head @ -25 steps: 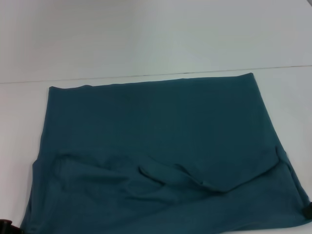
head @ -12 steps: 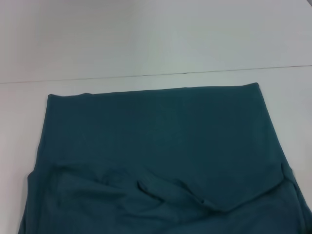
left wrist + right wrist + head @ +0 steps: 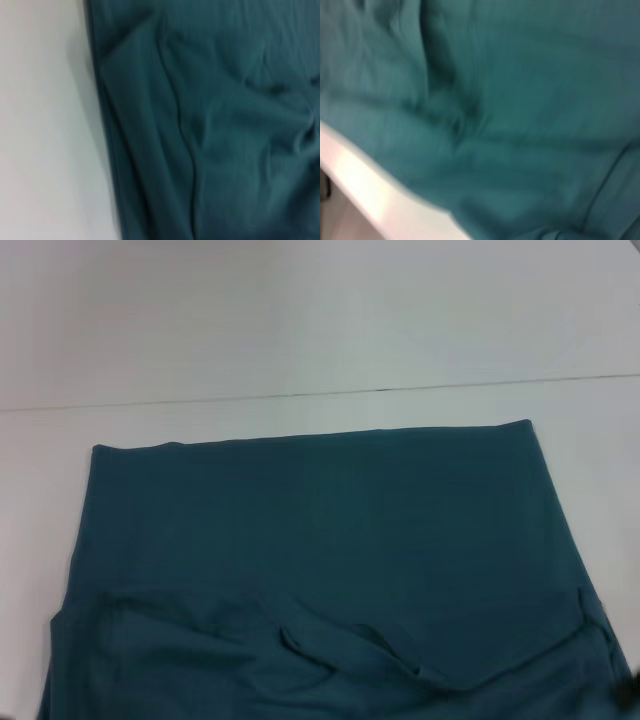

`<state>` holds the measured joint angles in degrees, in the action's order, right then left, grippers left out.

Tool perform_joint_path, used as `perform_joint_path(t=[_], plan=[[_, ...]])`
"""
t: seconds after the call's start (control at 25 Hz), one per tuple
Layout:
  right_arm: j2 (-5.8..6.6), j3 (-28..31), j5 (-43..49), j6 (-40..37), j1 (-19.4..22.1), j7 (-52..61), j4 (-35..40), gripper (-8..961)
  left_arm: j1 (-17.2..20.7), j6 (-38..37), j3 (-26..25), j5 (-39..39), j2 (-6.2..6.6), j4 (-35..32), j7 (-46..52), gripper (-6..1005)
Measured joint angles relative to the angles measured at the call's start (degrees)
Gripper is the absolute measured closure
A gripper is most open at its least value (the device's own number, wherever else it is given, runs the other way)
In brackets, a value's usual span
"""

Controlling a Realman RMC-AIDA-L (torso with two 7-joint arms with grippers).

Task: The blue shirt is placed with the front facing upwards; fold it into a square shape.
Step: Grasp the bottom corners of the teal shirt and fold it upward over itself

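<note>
Shirt (image 3: 320, 540): plain side up on white table (image 3: 300, 330), near part rumpled.
Handling: likely soft, limp; grip edges or corners.
Grippers: neither clearly visible; state unknown.

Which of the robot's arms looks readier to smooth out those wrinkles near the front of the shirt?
Neither clearly. The rumples in the blue shirt run across its near part, and both wrist views sit close over cloth. Only a dark sliver shows at the near right edge, so perhaps right.
</note>
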<state>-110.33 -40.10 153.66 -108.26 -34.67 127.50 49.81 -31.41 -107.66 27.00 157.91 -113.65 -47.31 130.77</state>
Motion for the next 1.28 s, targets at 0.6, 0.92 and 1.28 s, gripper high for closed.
perform_joint_path(t=[0.6,0.92,1.28], plan=[[0.24,7.3,-6.8,19.1,-5.0,8.6,-0.6,921,-13.0,13.4,-0.3,-0.3,2.74,5.8,9.0,970],[-1.3,6.8,-7.0,25.8,-7.6,11.8,-0.6,922,-14.5,20.2,-0.2,-4.8,2.67,5.8,11.8,969],[-2.47,6.5,-6.9,34.1,-8.4,13.9,-0.6,922,-16.2,28.3,0.1,-5.3,2.96,6.6,15.6,969]])
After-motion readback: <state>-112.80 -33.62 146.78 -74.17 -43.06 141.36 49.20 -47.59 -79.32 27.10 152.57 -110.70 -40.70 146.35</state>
